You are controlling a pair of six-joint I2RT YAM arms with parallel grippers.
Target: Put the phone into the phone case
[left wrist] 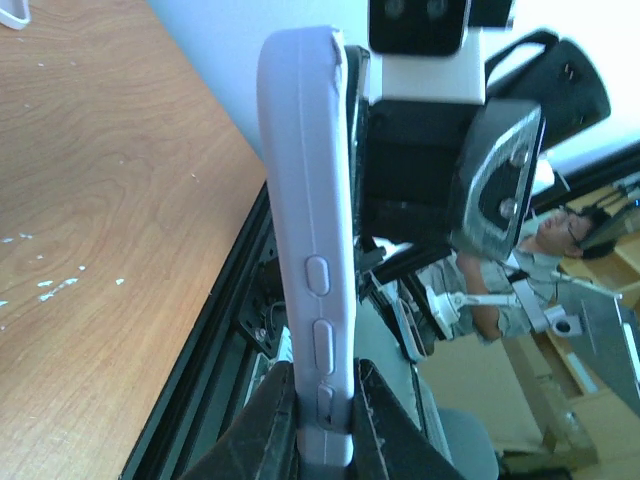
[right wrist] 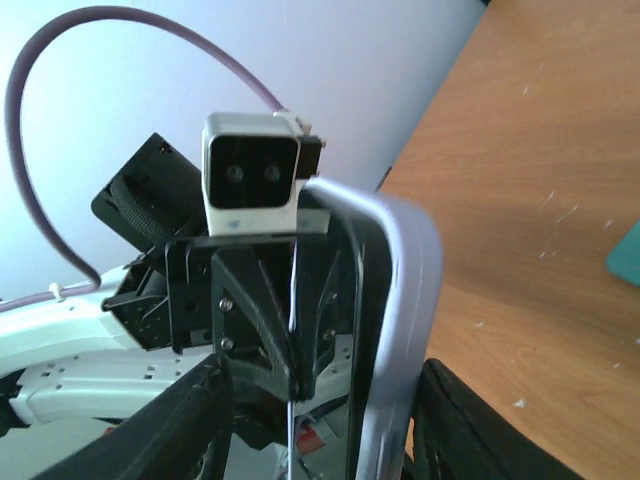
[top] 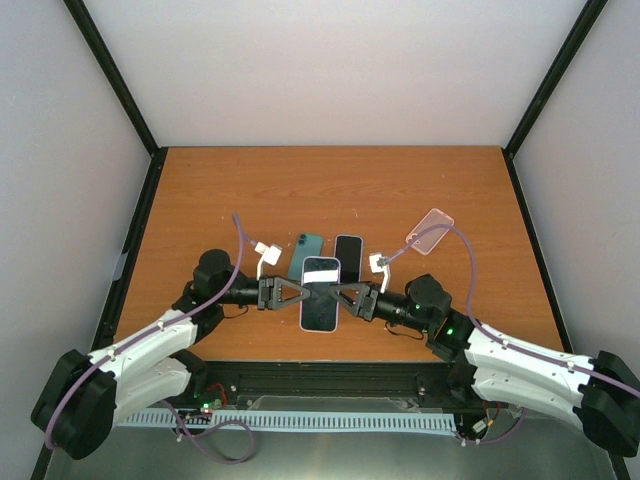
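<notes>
Left gripper (top: 303, 292) clamped on lavender-cased phone (top: 320, 305), right gripper (top: 338, 293) parted around it, just beyond it one black phone (top: 348, 247), one teal item (top: 307, 252), possibly a case, one pink case (top: 429, 231) farther off

Bright, even light overhead; wrist views blur the near phone case (right wrist: 400, 300), backgrounds washed out.

Looks like a robotics lab test cell. Has an orange-brown wooden tabletop (top: 330, 190) boxed in by plain white panel walls (top: 330, 70) and slanted black frame posts (top: 110, 70), with 2 white-and-black robot arms (top: 150, 345) (top: 520, 360) bolted to a black metal rail (top: 330, 378). Carries purple cables (right wrist: 130, 25) and white box-shaped wrist cameras (right wrist: 250, 175). Shows a seated person in glasses (left wrist: 560, 235) beyond the table edge.
</notes>
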